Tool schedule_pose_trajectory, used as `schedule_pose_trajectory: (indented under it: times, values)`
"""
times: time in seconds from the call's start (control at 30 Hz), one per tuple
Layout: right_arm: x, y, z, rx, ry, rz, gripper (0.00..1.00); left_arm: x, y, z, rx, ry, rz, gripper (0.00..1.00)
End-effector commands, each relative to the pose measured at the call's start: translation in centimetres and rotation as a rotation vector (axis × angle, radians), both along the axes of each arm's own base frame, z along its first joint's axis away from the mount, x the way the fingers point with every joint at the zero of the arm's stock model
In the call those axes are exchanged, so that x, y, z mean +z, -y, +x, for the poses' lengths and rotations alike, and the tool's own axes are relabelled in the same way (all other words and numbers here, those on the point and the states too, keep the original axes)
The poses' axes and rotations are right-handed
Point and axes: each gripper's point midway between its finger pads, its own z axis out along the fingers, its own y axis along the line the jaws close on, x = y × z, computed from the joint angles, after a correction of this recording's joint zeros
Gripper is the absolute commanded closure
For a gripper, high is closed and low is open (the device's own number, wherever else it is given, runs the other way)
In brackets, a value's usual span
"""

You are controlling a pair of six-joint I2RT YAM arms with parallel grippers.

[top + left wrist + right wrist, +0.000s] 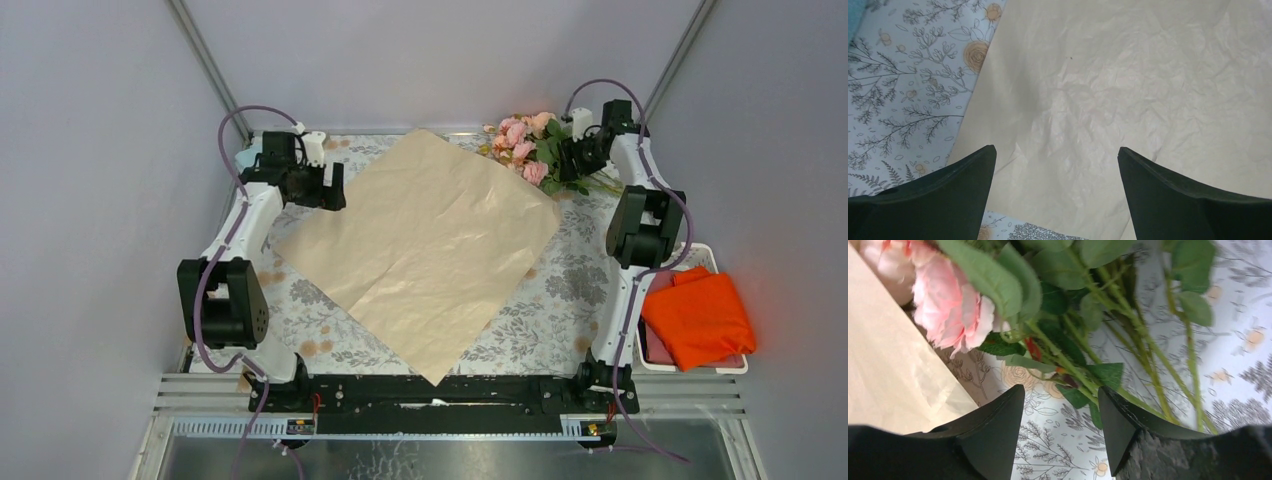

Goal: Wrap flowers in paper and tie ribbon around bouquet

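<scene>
A large rectangular sheet of peach-orange crinkly wrapping paper (425,245) lies flat and turned like a diamond in the middle of the pale floral-printed tablecloth (560,290), one corner pointing toward the arm bases. The left gripper (1055,152) hangs over the paper's left edge with its black fingers spread wide and nothing between them. A bunch of pink, peach and cream artificial roses with green leaves and long thin green stems (525,145) lies at the far right of the table, its blooms just beside the paper's far right edge. The right gripper (1060,392) is at the stems, its fingers parted, some stems running close by its right fingertip; no clamping shows. A bright orange folded cloth (698,318) sits in a white basket (712,262) off to the right.
</scene>
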Motion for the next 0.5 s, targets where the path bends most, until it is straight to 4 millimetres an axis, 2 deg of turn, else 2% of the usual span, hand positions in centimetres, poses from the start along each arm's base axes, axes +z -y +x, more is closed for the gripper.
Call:
schedule_pose_trajectory:
  times: [0.0, 0.13, 0.23, 0.37, 0.47]
  values:
    - [0.6, -1.9, 0.5, 0.196, 0.094, -0.020, 0.37, -0.4, 0.2, -0.4, -0.048, -0.029, 0.004, 0.01]
    - [-2.5, -1.4, 0.8, 0.216, 0.028, -0.122, 0.39, -1.3, 0.2, -0.4, -0.046, -0.051, 0.005, 0.01]
    - [-4.0, -1.0, 1.6, 0.197, 0.019, -0.197, 0.44, -1.7, 0.3, -0.3, -0.046, -0.064, 0.001, 0.01]
    - [-4.2, -1.2, 2.4, 0.194, 0.049, -0.233, 0.54, -2.0, 0.3, -0.2, -0.042, -0.072, -0.001, 0.01]
    - [-3.3, -1.0, 3.1, 0.200, 0.094, -0.265, 0.69, -2.1, 0.2, -0.3, -0.041, -0.074, 0.006, 0.01]
